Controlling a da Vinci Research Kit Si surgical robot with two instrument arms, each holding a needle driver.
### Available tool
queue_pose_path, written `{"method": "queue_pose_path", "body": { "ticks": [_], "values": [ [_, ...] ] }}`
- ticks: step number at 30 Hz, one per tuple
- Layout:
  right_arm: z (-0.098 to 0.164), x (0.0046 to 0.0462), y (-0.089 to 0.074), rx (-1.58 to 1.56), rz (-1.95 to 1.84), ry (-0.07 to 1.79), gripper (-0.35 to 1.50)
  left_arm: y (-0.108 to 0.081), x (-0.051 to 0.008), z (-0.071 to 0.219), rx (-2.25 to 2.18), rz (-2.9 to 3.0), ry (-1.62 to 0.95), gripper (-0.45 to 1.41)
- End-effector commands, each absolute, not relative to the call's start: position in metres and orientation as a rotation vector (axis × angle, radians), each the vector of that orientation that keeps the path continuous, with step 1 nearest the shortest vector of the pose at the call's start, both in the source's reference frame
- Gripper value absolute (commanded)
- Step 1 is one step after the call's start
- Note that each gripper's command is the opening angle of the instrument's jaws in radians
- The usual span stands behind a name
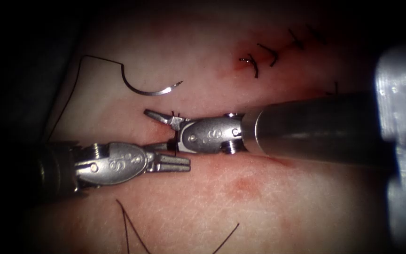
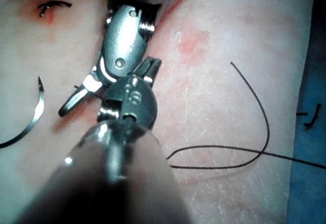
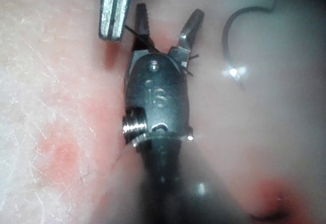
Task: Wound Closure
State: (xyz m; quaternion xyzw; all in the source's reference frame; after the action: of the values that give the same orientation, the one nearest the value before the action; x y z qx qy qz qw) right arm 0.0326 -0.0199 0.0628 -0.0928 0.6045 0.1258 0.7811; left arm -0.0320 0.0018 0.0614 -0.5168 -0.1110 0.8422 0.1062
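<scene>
Jaws of the right tool (image 1: 161, 123) stand apart around thread ends at the cut; the left tool (image 1: 177, 163), just beside, is closed on a thread end. The needle (image 1: 152, 89) lies free on the tissue (image 1: 269, 197) beyond: stiff, slick, probably best gripped mid-curve.

The tissue (image 1: 269, 207) is pale pink with a fine whitish crackled grain and blotches of deeper red. Red fluid (image 1: 240, 63) stains it beside the dark, near-black stitches (image 1: 264, 56). The needle (image 1: 151, 89) is silver-grey and glints at its tip; the thread (image 1: 71, 89) trailing from it is black. Both the left tool (image 1: 179, 162) and the right tool (image 1: 158, 129) are polished silver metal, and their fingers (image 1: 172, 163) carry fine ridged lines. A blue cloth (image 2: 310, 147) borders the tissue.
</scene>
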Motion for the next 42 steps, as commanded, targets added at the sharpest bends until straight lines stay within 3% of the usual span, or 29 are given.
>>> {"method": "queue_pose_path", "body": {
  "ticks": [1,3,4,5,15,16,17,18,20,31,42],
  "values": [
    [0.063,0.0335,-0.02,-0.198,0.27,1.308,0.94,0.002,-0.0325,0.062,-1.523,2.481,-0.329,-0.45],
    [0.063,0.0334,-0.02,-0.202,0.265,1.307,0.67,0.002,-0.0325,0.062,-1.523,2.482,-0.329,-0.45],
    [0.063,0.0334,-0.02,-0.193,0.274,1.309,0.07,0.001,-0.0325,0.062,-1.526,2.481,-0.33,-0.45],
    [0.063,0.0333,-0.02,-0.182,0.274,1.305,-0.35,0.001,-0.0325,0.062,-1.525,2.483,-0.333,-0.45],
    [0.064,0.033,-0.02,-0.17,0.319,1.28,-0.35,0.0,-0.0321,0.062,-1.542,2.491,-0.343,-0.45],
    [0.063,0.0327,-0.02,-0.167,0.316,1.284,-0.16,0.0,-0.0318,0.062,-1.544,2.492,-0.345,-0.45],
    [0.063,0.0322,-0.02,-0.165,0.315,1.288,0.51,0.0,-0.0313,0.061,-1.548,2.494,-0.349,-0.45],
    [0.063,0.0318,-0.02,-0.165,0.314,1.295,0.84,0.0,-0.0309,0.061,-1.552,2.495,-0.353,-0.45],
    [0.063,0.03,-0.021,-0.157,0.304,1.313,1.26,0.0,-0.029,0.061,-1.558,2.498,-0.353,-0.45],
    [0.06,0.0198,-0.024,-0.145,0.295,1.33,1.21,0.005,-0.0212,0.063,-1.494,2.463,-0.214,-0.45],
    [0.06,0.016,-0.023,-0.181,0.341,1.298,1.1,0.007,-0.0188,0.072,-1.394,2.372,-0.223,-0.45]
  ]
}}
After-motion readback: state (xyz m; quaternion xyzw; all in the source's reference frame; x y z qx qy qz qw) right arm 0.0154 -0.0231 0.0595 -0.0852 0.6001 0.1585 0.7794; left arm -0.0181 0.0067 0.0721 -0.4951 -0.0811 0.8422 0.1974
